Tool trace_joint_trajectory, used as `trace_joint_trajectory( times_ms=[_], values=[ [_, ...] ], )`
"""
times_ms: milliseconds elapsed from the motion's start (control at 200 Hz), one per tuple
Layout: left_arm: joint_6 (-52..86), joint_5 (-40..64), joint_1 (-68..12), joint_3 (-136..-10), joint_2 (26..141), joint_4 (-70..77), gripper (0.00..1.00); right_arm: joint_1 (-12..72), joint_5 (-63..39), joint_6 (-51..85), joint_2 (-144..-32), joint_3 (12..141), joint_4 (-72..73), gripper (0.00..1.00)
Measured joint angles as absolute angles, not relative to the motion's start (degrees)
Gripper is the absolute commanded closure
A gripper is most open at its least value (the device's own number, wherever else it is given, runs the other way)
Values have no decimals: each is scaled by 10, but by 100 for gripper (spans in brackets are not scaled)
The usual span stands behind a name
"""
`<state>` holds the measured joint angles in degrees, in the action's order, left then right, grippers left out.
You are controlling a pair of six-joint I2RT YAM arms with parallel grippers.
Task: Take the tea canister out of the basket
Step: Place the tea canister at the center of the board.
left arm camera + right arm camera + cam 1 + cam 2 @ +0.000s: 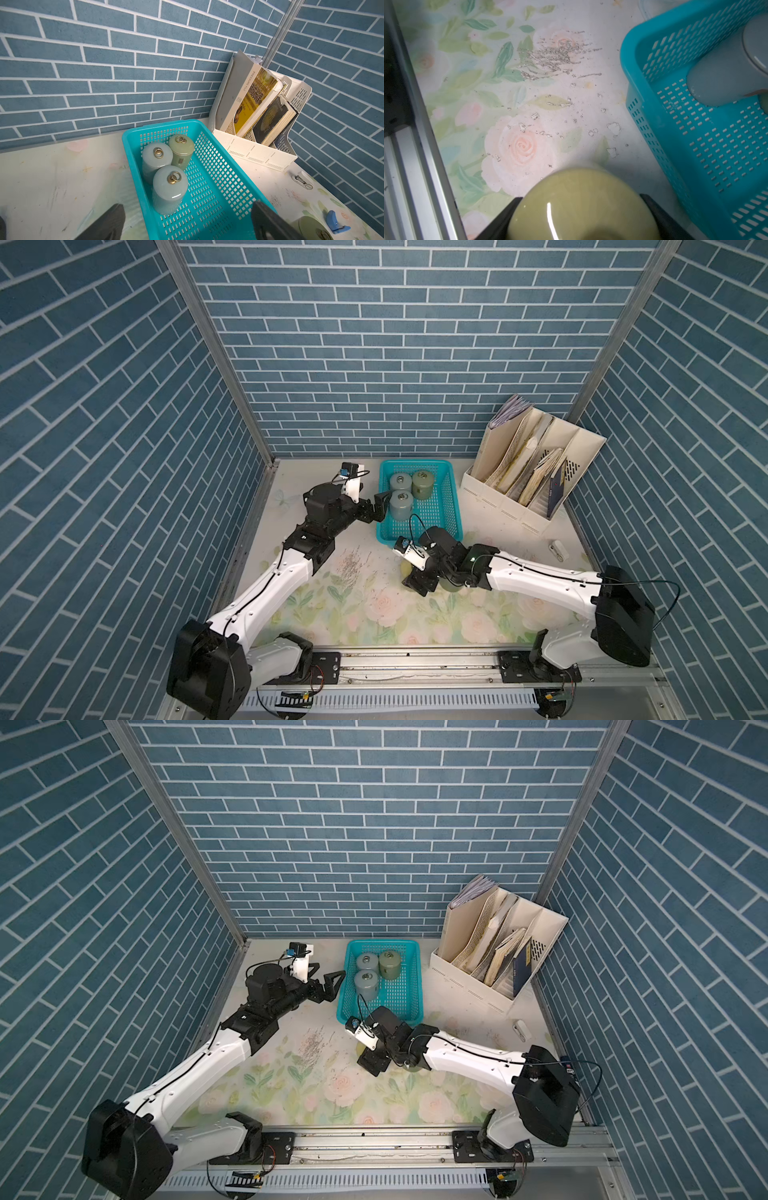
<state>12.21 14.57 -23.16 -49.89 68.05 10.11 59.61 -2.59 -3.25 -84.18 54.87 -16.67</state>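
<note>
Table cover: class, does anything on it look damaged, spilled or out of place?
Yes. The floral table cover is worn. Grey scratches and chipped flecks mark it on the open stretch just outside the basket, where the print has scraped away. Nothing looks spilled.

The left arm is reaching forward with its wrist held level, and the left gripper [332, 986] is hovering with its jaws wide apart. The right arm is stretching low toward the middle, its wrist is bending downward, and the right gripper [420, 581] is clamping the tea canister [581, 197] from both sides.
</note>
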Motion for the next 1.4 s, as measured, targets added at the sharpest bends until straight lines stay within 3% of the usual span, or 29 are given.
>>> trace_joint_trajectory(
  times_ms=[330, 430, 485, 560, 760, 880, 1290, 1400],
  values=[
    [122, 146, -232, -499, 681, 101, 0, 597, 15, -10, -878, 514, -119, 100],
    [122, 146, -232, -499, 681, 101, 0, 597, 16, -3, -884, 514, -109, 94],
    [122, 146, -232, -499, 681, 101, 0, 597, 16, -2, -885, 514, -105, 89],
    [122, 146, -232, -499, 681, 101, 0, 597, 18, -2, -886, 514, -101, 72],
    [122, 147, -232, -499, 681, 101, 0, 597, 18, 2, -892, 514, -97, 44],
    [122, 150, -232, -499, 681, 101, 0, 597, 18, 8, -895, 514, -90, 38],
    [117, 153, -232, -499, 681, 101, 0, 597, 20, 20, -896, 514, -72, 0],
    [117, 153, -232, -499, 681, 101, 0, 597, 20, 23, -893, 514, -62, 0]
  ],
)
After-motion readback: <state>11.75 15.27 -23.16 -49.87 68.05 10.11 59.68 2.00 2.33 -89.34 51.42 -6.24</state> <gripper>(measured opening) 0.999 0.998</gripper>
